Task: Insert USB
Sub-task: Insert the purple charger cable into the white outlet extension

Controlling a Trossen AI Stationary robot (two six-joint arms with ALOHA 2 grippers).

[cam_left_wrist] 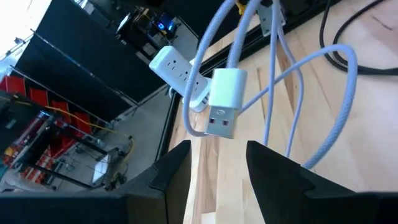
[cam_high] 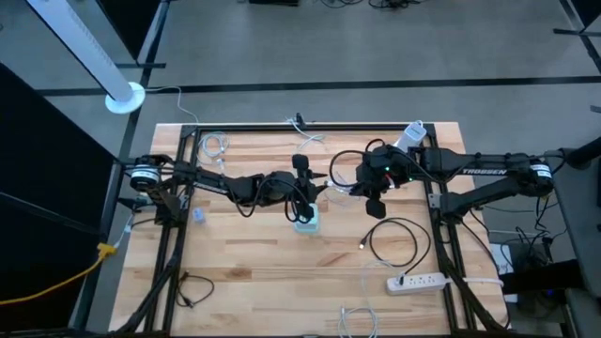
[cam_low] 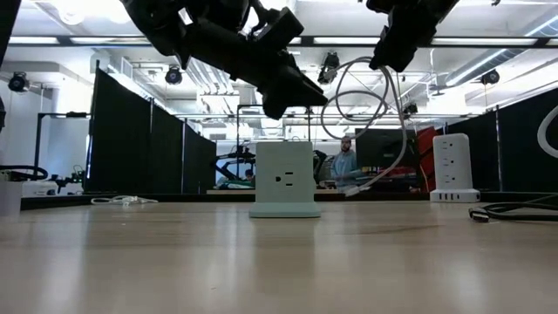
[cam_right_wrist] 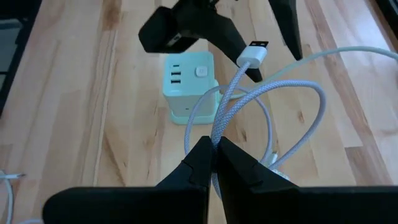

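The right gripper (cam_right_wrist: 214, 163) has its fingers pressed together on the white cable (cam_right_wrist: 231, 99), pinching it a little way below the USB plug (cam_right_wrist: 254, 53), so the plug hangs in the air above the desk (cam_high: 244, 253), between the two arms and just beside the charger cube (cam_right_wrist: 189, 84). The left gripper (cam_left_wrist: 217, 163) hovers close to the plug (cam_left_wrist: 222, 103) with its fingers spread, one on each side and not yet touching it. The step in hand looks like a handover: the left fingers should close on the plug's white housing rather than the metal shell or the limp cable, squarely across its flat faces, so it cannot twist when pushed. The right gripper should keep its pinch until that grip is firm, then let go so the looped cable does not drag. In the right wrist view the plug's long axis runs along the cable's end, its metal tip pointing away from the right gripper towards the left arm, tilted rather than aimed at the cube's USB ports (cam_right_wrist: 175, 74); it will need turning to line up with them.
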